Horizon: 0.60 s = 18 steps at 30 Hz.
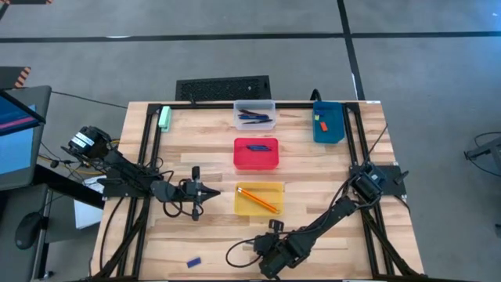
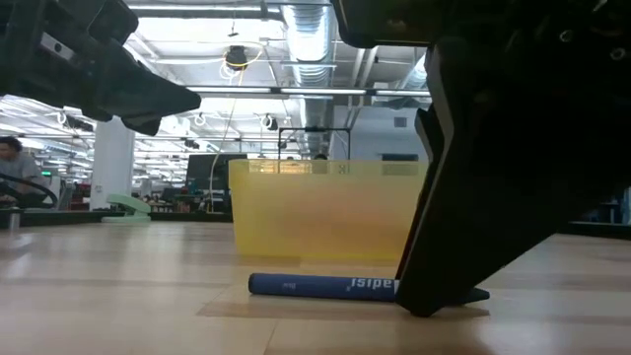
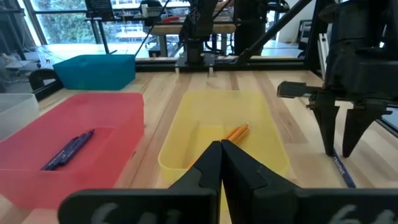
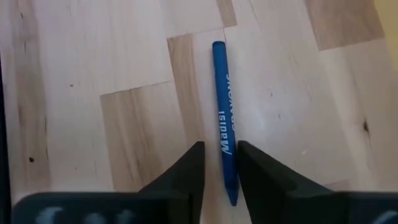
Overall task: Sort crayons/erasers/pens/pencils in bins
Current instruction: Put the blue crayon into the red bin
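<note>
Two bins sit along the worktop's (image 1: 313, 168) far edge, a third bin (image 1: 256, 153) mid-worktop and a fourth bin (image 1: 259, 198) just in front holding pencils (image 1: 257, 200). A crayon (image 4: 224, 118) lies on the worktop near the front edge, between the right end effector's (image 4: 219, 163) fingers. The left end effector (image 1: 213, 192) sits just left of the pencil bin.

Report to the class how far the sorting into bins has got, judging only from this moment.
Done: pens lie in the clear bin, two blue sticks in the red bin, pencils in the yellow bin, erasers in the blue bin. In hand: the right gripper straddles a blue crayon on the table. Left: another blue piece near the table's front edge. The left gripper waits, shut.
</note>
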### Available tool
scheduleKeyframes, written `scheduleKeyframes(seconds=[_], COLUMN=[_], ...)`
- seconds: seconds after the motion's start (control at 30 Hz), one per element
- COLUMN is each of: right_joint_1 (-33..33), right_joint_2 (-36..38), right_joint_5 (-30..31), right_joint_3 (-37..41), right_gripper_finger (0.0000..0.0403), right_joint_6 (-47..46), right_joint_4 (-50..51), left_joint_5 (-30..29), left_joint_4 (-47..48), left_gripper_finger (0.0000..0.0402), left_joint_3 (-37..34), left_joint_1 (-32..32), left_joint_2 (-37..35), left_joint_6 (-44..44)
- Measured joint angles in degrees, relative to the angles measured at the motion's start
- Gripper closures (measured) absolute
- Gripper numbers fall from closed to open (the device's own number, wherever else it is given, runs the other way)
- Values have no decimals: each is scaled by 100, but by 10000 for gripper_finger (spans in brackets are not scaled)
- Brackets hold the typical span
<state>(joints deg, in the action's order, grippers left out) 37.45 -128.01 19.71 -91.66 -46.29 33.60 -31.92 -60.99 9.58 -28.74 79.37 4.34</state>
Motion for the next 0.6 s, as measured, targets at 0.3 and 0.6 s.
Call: scheduleKeyframes(seconds=[0.3,0.6], right_joint_1=[-83,-129], right_joint_2=[-3,-4], right_joint_5=[-400,-489], right_joint_3=[-2,1], right_gripper_finger=[320,322], right_joint_6=[-19,-20], right_joint_4=[172,237], left_joint_5=[2,3], left_joint_4=[26,25], left_gripper_finger=[401,401], left_joint_3=[0,0], left_joint_1=[-2,-41], left_joint_2=[0,0], left_joint_6=[129,127])
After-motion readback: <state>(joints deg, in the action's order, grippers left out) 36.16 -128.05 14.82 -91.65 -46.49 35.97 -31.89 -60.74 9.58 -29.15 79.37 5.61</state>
